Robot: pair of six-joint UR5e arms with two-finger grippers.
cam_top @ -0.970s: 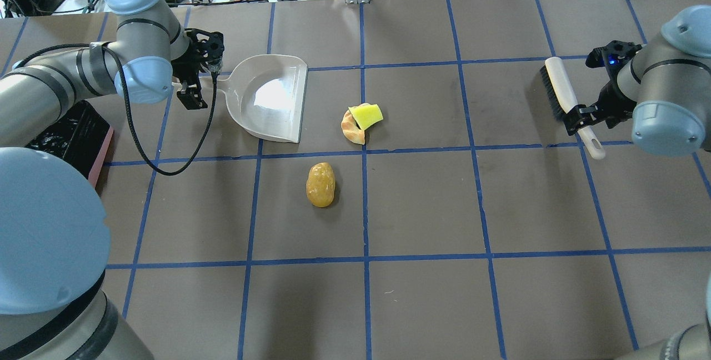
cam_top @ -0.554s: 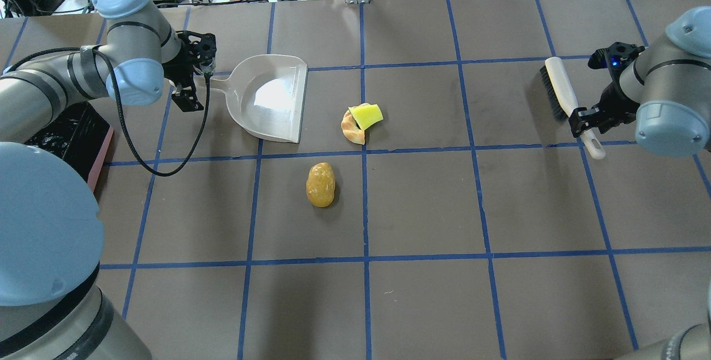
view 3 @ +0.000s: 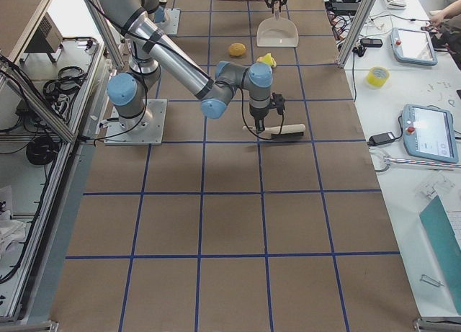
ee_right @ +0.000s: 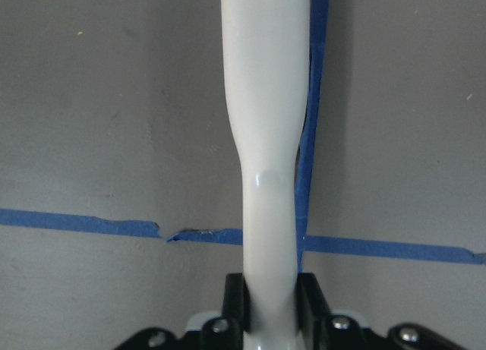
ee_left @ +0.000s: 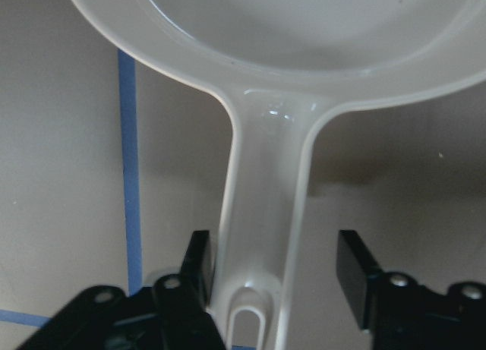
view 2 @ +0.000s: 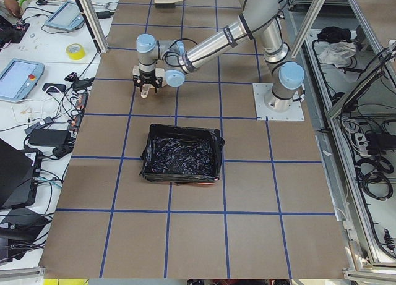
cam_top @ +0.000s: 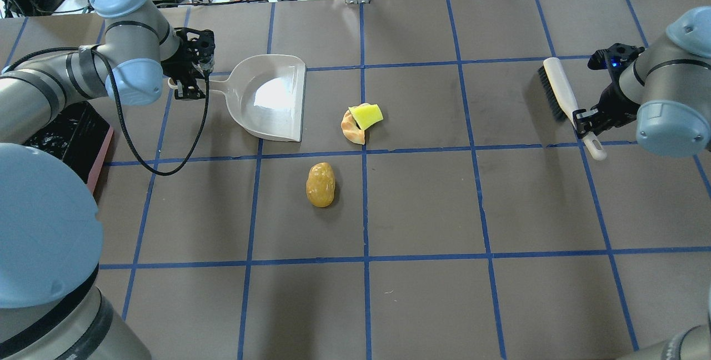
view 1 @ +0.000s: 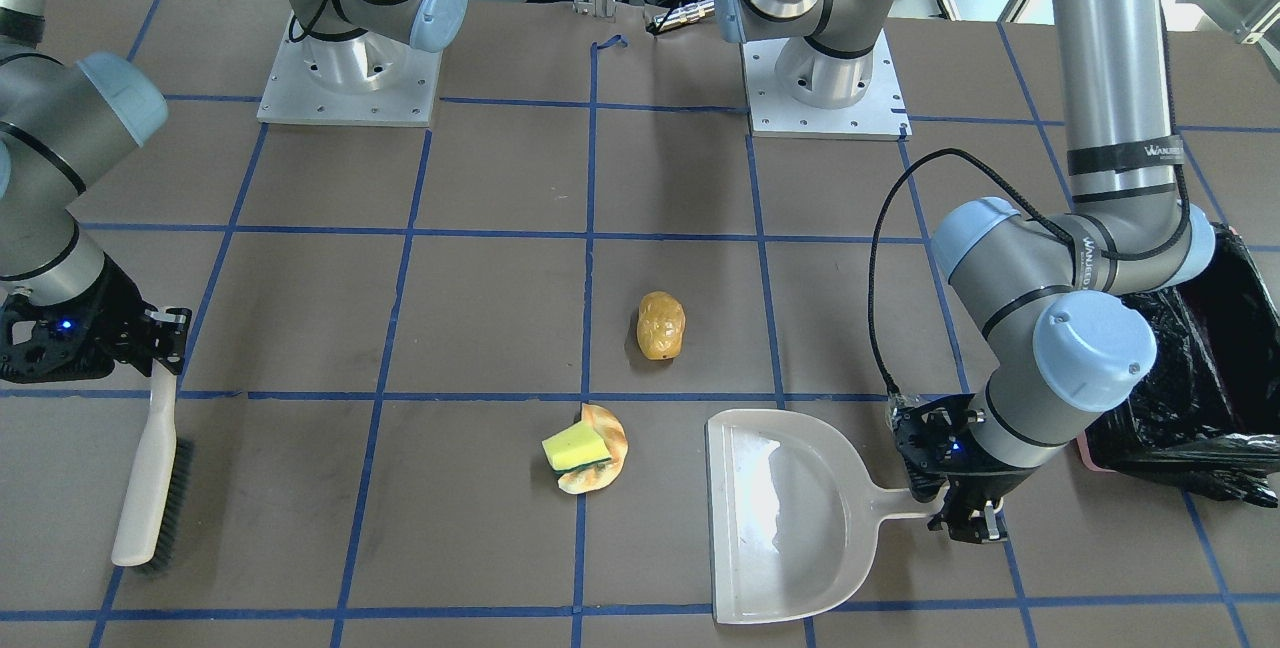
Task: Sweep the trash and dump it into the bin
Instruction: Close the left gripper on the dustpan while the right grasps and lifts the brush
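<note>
My left gripper (ee_left: 275, 266) straddles the dustpan (ee_left: 266, 160) handle, jaws spread for clamping; my right gripper (ee_right: 271, 297) pinches the brush (ee_right: 266, 99) handle.

Only legible print: white lettering on a black band (view 1: 1125, 156) around the left arm (view 1: 1105, 48), roughly "WANJIEDA", letters uncertain. A second band (view 1: 1090, 250) by the elbow carries similar lettering, too small to confirm. Nothing else readable.

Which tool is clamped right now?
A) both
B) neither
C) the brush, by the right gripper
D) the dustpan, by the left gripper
C: the right gripper is shut tight on the brush handle, while the left gripper only straddles the dustpan handle, with a gap on one side.
</note>
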